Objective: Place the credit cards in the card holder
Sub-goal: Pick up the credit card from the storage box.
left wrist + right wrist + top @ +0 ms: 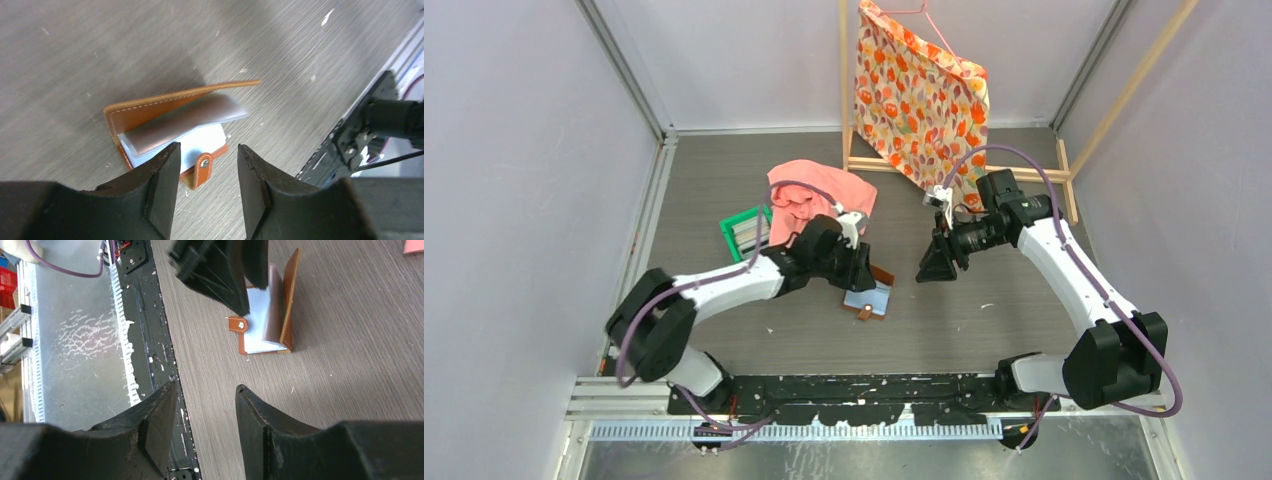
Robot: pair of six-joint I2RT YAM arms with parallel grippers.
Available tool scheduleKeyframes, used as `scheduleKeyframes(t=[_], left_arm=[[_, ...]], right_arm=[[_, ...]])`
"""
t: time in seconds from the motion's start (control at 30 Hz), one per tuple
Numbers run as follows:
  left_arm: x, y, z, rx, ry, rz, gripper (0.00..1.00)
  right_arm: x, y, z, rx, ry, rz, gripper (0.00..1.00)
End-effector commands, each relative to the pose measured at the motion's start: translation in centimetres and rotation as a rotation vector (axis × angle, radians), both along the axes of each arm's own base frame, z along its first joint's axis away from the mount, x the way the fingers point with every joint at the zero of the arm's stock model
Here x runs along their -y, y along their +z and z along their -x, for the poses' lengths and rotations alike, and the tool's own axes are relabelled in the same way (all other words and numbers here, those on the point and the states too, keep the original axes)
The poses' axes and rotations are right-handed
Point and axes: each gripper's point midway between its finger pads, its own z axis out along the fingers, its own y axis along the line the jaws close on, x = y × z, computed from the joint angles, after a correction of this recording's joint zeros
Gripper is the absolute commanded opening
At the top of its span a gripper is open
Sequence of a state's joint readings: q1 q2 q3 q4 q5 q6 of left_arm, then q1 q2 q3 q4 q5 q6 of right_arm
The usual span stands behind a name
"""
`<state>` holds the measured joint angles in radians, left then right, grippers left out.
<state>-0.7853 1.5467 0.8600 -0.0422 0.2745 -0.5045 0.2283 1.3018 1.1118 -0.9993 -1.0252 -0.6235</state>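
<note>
I work over a grey wood-grain table [714,170] boxed in by pale walls [524,150], with a metal rail [794,432] along its near edge at 6 o'clock. Going from left to right, I count one green tray [729,228] at about 10 o'clock from the table's middle; its pale striped contents are too small for me to tell. Then comes one pink cloth [819,195], crumpled at 11 o'clock. My left gripper [207,150] hangs above the one card holder [150,112], fingers apart and clamped on nothing. The holder lies near the table's middle, half open: one brown cover is flat on the wood, the other is raised, and a clear sleeve stands between them. Its snap tab [202,170] shows in the gap between my fingers. At 3 o'clock from the holder, apart from it, my right gripper [205,390] points back toward it, fingers apart and empty. At 1 o'clock one leaf-patterned fabric [919,100] hangs on one wooden frame [844,90]. That makes two arms.
</note>
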Motion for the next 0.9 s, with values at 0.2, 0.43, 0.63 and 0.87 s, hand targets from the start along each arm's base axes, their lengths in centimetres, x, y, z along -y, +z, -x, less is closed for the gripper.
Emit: scheduleKeyframes(t=[0.2, 0.43, 0.63, 0.87], left_arm=[[-8.7, 10.7, -2.5, 0.309, 0.208, -0.101, 0.55], [-19.2, 14.1, -5.3, 0.427, 0.348, -0.436, 0.69], [-24.6, 13.4, -9.2, 0.560, 0.169, -0.777, 0.78], [-26.3, 9.9, -12.5, 0.518, 0.094, -0.787, 0.81]], right_arm=[[0.4, 0.5, -0.2, 0.157, 0.036, 0.036, 0.57], [-0.8, 3.2, -1.8, 0.138, 0.031, 0.001, 0.61], [-0.4, 0.6, -1.0, 0.100, 0.040, 0.025, 0.61], [-0.3, 0.2, -0.9, 0.099, 0.047, 0.030, 0.61]])
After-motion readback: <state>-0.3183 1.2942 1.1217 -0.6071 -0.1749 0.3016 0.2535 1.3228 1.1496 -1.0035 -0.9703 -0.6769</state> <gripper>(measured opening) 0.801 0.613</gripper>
